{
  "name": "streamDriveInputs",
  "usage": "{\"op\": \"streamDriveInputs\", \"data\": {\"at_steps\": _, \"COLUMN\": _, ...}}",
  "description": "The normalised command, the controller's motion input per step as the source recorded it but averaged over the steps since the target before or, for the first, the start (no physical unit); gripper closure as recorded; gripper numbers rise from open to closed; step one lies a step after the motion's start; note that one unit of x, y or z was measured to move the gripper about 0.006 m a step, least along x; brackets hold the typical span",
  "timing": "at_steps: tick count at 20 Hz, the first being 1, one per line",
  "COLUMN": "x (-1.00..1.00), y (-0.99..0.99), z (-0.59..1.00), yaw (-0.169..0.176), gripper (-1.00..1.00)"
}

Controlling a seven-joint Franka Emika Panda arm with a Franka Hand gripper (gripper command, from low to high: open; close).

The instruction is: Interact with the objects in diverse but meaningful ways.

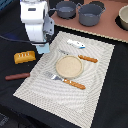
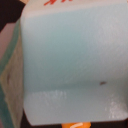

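My gripper (image 1: pixel 44 44) holds the pale blue carton-shaped block (image 1: pixel 42 49) in the air by the placemat's edge on the exterior view's left. That block (image 2: pixel 75 60) fills the wrist view, with red lettering at one edge, and no fingers show there. The yellow-orange bread loaf (image 1: pixel 24 57) lies just to the exterior view's left of the block, and a sliver of it (image 2: pixel 76 125) shows in the wrist view. The reddish-brown sausage stick (image 1: pixel 17 76) lies nearer the front. A small white-and-blue piece (image 1: pixel 76 43) rests on the placemat's far edge.
A woven placemat (image 1: pixel 95 95) holds a round tan plate (image 1: pixel 69 66) and wooden-handled cutlery (image 1: pixel 74 83) beside it. Two grey pots (image 1: pixel 90 14) stand on a board at the back, with a bowl (image 1: pixel 123 17) at the far right.
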Motion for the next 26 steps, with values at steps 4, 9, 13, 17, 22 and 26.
{"op": "streamDriveInputs", "data": {"at_steps": 4, "x": 0.37, "y": -0.13, "z": -0.22, "yaw": 0.0, "gripper": 1.0}}
{"op": "streamDriveInputs", "data": {"at_steps": 9, "x": 0.1, "y": -0.13, "z": -0.29, "yaw": 0.0, "gripper": -1.0}}
{"op": "streamDriveInputs", "data": {"at_steps": 13, "x": 0.08, "y": 0.04, "z": 0.21, "yaw": 0.0, "gripper": -1.0}}
{"op": "streamDriveInputs", "data": {"at_steps": 17, "x": 0.22, "y": 0.1, "z": 0.7, "yaw": -0.009, "gripper": -1.0}}
{"op": "streamDriveInputs", "data": {"at_steps": 22, "x": -0.21, "y": -0.02, "z": 0.53, "yaw": -0.022, "gripper": -1.0}}
{"op": "streamDriveInputs", "data": {"at_steps": 26, "x": -0.73, "y": -0.28, "z": -0.02, "yaw": -0.038, "gripper": -1.0}}
